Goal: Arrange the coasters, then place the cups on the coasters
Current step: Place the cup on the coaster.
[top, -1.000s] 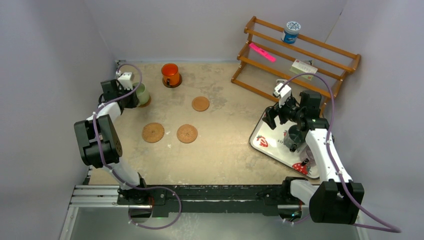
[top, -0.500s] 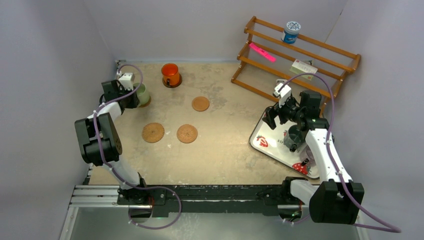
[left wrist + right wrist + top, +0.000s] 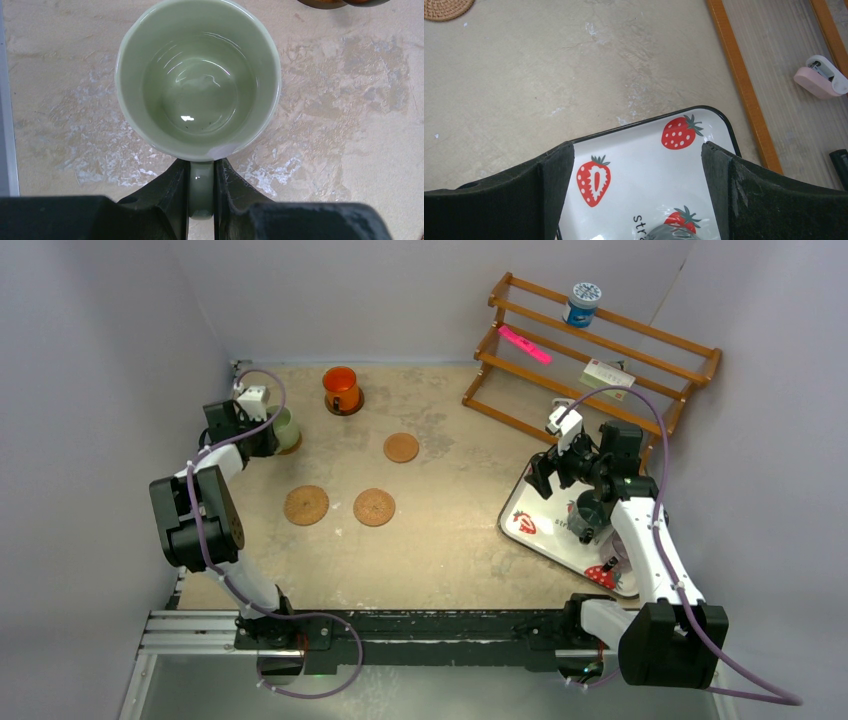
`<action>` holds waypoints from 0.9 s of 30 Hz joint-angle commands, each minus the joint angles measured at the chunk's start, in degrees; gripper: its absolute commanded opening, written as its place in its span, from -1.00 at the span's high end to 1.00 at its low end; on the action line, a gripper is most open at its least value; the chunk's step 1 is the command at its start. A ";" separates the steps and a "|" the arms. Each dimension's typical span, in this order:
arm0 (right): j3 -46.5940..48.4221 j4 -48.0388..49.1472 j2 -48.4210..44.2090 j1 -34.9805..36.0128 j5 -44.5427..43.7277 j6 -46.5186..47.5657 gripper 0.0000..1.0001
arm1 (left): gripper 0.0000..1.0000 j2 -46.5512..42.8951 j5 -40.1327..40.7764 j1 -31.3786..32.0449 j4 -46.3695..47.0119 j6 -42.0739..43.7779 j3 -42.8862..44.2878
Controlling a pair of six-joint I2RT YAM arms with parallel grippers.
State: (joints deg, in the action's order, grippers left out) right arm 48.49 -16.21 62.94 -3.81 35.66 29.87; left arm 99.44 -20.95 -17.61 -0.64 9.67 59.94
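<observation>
- At the far left of the table (image 3: pixel 450 540), pale green mug (image 3: pixel 200 85) stands upright, mouth up.
- Its handle (image 3: pixel 201 192) points straight back at the left gripper (image 3: pixel 201 172); in the top view that is leftward, toward the wall.
- Left gripper clamped narrow on the handle, one finger (image 3: pixel 172 185) on each side of it.
- Mug base sits at table level; cork coaster under it, its rim showing in the top view.
- Orange mug (image 3: pixel 340 387) upright on the dark coaster (image 3: pixel 345 405) at the far edge, handle facing the near side.
- Three cork coasters lie flat and bare mid-table: one further back (image 3: pixel 401 447), two side by side nearer (image 3: pixel 306 505) (image 3: pixel 374 507).
- Right gripper (image 3: pixel 636 150) jaws spread wide, holding nothing, above the far-left corner of the strawberry tray (image 3: pixel 644 145).
- Dark mug (image 3: pixel 585 515) on the tray, partly hidden under the right arm.
</observation>
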 commanded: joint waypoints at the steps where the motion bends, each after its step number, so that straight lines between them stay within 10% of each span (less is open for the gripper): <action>1: -0.50 0.11 -0.81 -0.16 1.52 0.98 -0.98 | 0.72 -2.79 -1.49 -0.64 4.48 1.20 -0.26; 13: -0.44 -0.05 -0.97 -0.22 1.52 1.11 -0.98 | 0.57 -5.05 -0.53 -0.58 4.23 1.31 -1.20; 27: -0.46 -0.31 -1.49 -0.17 1.50 1.16 -0.98 | -0.35 -6.89 0.03 -0.63 4.22 1.22 -1.69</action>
State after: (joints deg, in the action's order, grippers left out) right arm 48.49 -16.40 62.94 -3.81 35.66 30.09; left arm 94.52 -20.71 -17.63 1.65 10.20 58.24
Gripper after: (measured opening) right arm 0.987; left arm 0.611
